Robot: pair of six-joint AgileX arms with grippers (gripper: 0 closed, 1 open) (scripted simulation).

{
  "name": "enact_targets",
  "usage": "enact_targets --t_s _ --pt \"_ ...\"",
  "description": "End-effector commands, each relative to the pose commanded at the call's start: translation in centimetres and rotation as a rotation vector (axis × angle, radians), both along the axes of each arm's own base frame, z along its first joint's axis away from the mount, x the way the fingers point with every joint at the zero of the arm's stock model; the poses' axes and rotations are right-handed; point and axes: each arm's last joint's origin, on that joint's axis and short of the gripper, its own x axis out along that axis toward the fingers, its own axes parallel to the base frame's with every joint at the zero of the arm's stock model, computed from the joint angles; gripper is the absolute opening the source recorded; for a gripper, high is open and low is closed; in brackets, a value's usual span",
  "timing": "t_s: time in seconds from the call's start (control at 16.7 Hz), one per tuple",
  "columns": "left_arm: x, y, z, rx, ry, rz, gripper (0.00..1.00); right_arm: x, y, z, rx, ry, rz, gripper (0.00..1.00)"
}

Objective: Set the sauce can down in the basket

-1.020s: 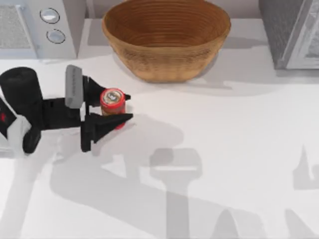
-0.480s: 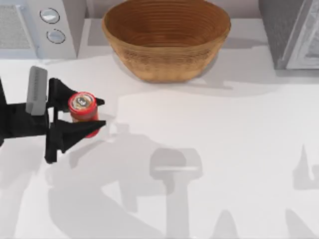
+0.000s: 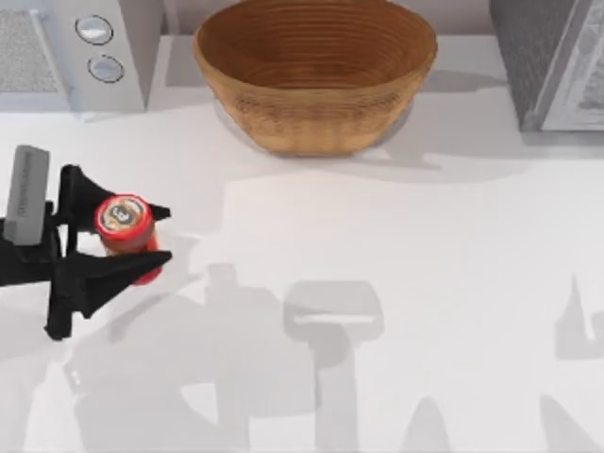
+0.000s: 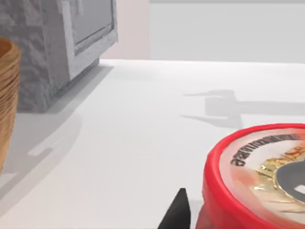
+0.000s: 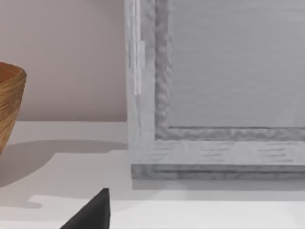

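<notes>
Now left hand (image 3: pixel 132 243) clamped on upright sauce can (image 3: pixel 125 219), table's left edge, well apart from basket (image 3: pixel 314 71)

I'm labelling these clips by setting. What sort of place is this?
Probably a simulated kitchen counter: a microwave-like appliance with round dials, a woven basket and a sauce can gripped by the left tool on a white table.
</notes>
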Motion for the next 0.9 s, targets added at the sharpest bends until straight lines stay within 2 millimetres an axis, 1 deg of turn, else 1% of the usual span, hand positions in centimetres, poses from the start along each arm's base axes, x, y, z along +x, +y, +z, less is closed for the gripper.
enact_targets --t_s 0.24,0.36,0.48,0.6,0.72,0.9 --pt "0.4 -0.3 0.1 0.008 0.0 0.003 0.0 0.0 0.0 0.0 0.0 0.0 0.0 1.0" --pt "1.6 -0.8 0.6 0.035 0.0 0.028 0.0 0.0 0.0 0.0 0.0 0.0 0.0 1.0" --pt "3.5 -1.8 1.5 0.073 -0.004 0.076 0.0 0.0 0.0 0.0 0.0 0.0 0.0 1.0" --pt "5.8 -3.2 2.9 0.111 -0.012 0.147 0.0 0.0 0.0 0.0 0.0 0.0 0.0 1.0" --pt "8.2 -5.1 4.6 0.134 -0.019 0.237 0.0 0.0 0.0 0.0 0.0 0.0 0.0 1.0" --pt "11.3 -8.4 7.5 0.128 -0.025 0.388 0.0 0.0 0.0 0.0 0.0 0.0 0.0 1.0"
